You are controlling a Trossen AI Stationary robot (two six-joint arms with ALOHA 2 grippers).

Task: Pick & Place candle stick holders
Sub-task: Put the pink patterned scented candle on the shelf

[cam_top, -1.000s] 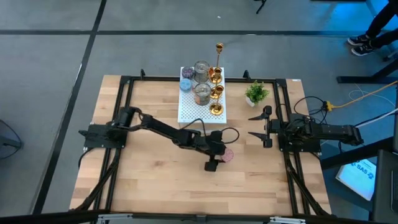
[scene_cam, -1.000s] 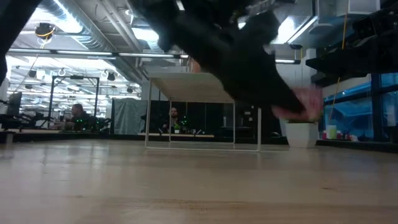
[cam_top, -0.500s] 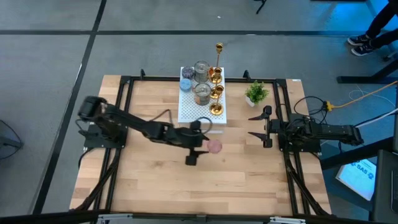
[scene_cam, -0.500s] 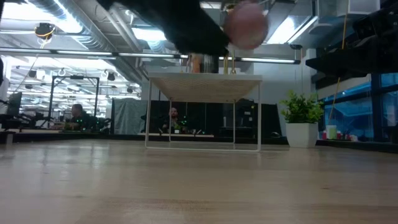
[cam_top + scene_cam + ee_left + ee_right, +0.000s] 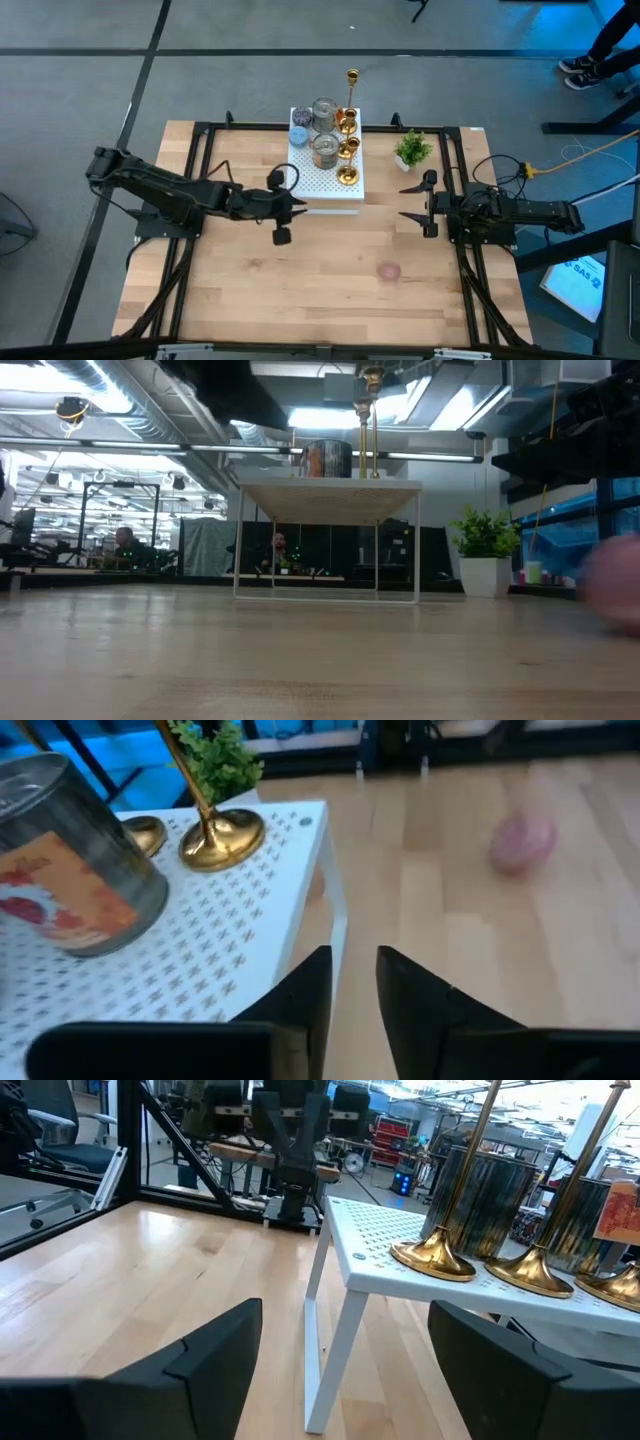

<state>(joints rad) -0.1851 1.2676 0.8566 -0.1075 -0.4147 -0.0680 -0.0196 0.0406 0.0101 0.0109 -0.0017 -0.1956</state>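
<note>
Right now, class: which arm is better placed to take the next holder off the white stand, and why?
Left. The left gripper is beside the white stand, near the gold holder. The right gripper waits, open, by its base.

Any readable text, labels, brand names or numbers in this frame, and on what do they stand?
No text can be read for certain.
Silvery cup on the white perforated box: orange and red label, lettering blurred.
White and blue sheet on the floor right of the table: dark print, too small to read.
</note>
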